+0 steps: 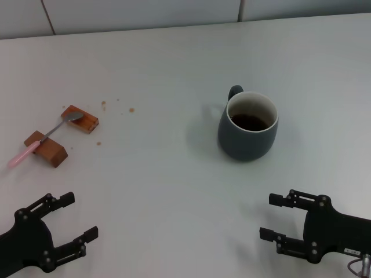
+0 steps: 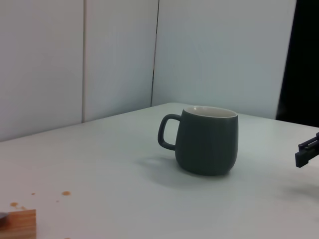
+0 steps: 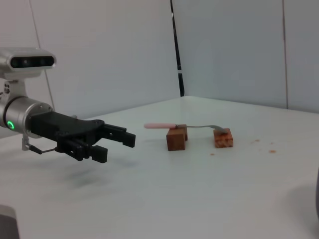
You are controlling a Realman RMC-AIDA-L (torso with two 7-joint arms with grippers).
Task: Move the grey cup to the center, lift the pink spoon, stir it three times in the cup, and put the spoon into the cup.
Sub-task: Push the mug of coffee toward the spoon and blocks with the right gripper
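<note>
Item: grey cup (image 1: 248, 127), right of centre, untouched; both my grippers empty, fingers spread.
My right gripper (image 1: 277, 217) should close around its body, sliding it level so the liquid stays in; left gripper (image 1: 74, 217) waits near the pink spoon (image 1: 43, 139).

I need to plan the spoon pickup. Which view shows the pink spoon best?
The head view: the pink spoon shows whole from above, bridging two wooden blocks. The right wrist view shows it side-on and farther off, beyond the left gripper. The left wrist view shows only the tip of its bowl.
</note>
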